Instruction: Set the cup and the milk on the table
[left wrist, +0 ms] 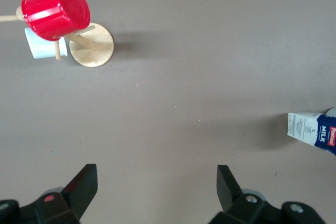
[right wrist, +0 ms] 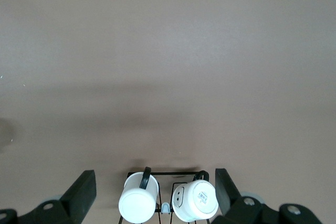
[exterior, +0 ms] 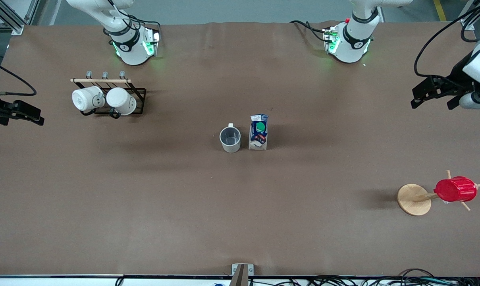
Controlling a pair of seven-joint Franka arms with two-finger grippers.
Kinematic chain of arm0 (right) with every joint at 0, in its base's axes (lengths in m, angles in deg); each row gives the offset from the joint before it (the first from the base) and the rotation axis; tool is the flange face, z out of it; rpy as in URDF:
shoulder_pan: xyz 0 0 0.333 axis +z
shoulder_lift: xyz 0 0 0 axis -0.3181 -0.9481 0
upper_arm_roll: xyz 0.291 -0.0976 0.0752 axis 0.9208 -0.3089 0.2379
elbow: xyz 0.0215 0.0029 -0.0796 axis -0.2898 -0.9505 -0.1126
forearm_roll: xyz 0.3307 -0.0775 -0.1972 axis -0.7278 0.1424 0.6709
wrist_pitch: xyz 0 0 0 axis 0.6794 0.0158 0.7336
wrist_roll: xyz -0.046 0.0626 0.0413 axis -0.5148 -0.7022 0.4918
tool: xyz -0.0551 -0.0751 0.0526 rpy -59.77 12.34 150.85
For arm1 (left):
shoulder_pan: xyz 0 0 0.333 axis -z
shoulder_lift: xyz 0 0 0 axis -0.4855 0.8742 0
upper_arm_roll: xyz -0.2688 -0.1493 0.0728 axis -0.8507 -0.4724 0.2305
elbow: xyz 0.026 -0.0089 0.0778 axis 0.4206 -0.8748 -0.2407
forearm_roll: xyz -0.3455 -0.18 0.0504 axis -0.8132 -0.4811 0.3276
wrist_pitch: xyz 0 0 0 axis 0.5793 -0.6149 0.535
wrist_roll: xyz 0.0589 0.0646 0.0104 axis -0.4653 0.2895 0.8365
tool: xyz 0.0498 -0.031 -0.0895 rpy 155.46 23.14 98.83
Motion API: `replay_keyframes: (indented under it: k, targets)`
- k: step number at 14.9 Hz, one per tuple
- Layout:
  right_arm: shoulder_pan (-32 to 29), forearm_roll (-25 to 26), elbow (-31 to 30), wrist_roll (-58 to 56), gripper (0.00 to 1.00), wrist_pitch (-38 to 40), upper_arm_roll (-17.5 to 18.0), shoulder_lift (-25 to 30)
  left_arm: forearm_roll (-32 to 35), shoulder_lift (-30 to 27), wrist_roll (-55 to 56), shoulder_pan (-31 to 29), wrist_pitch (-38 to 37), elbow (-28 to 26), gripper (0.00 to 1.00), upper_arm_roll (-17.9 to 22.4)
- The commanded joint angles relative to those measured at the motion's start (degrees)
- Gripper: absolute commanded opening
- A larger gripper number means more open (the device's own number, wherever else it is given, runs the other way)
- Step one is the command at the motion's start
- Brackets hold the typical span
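Observation:
The cup [exterior: 230, 139], cream-white with a grey inside, stands upright on the brown table [exterior: 240, 214] near its middle. The blue and white milk [exterior: 258, 132] with its green cap stands upright right beside the cup, toward the left arm's end. The milk also shows at the edge of the left wrist view [left wrist: 315, 131]. My left gripper [exterior: 432, 101] is open and empty, up over the left arm's end of the table, apart from both. In its own view [left wrist: 156, 184] only bare table lies between its jaws. My right gripper [exterior: 33, 115] is open and empty over the right arm's end of the table [right wrist: 156, 187].
A black rack [exterior: 138, 99] with two white mugs [exterior: 87, 98] [exterior: 120, 100] stands near the right arm's base. It also shows in the right wrist view [right wrist: 139, 200]. A wooden mug tree [exterior: 413, 200] holding a red cup [exterior: 455, 189] stands toward the left arm's end, nearer the camera.

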Motion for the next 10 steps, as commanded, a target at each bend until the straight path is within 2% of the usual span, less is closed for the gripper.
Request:
replay_keyframes:
  k: [1, 4, 6, 10]
  targets:
    - [-0.94, -0.53, -0.84, 0.72, 1.0, 0.39, 0.46, 1.47, -0.28, -2.12, -0.98, 0.96, 0.35, -2.71, 1.0, 1.26]
    - [-0.85, -0.53, -0.58, 0.81, 1.0, -0.22, 0.46, 1.47, -0.28, -1.94, -0.1, 0.7, 1.4, -3.77, 1.0, 0.47]
    - [-0.59, -0.53, -0.58, 1.25, 1.0, 0.3, 0.72, 1.73, -0.28, -0.72, 0.34, 0.17, 2.28, -3.33, 1.0, -2.5]
    - [-0.76, -0.53, -0.66, 1.34, 1.0, 0.04, 0.63, 1.82, -0.19, 0.17, 2.8, 0.17, 3.16, -3.24, 1.0, -3.75]
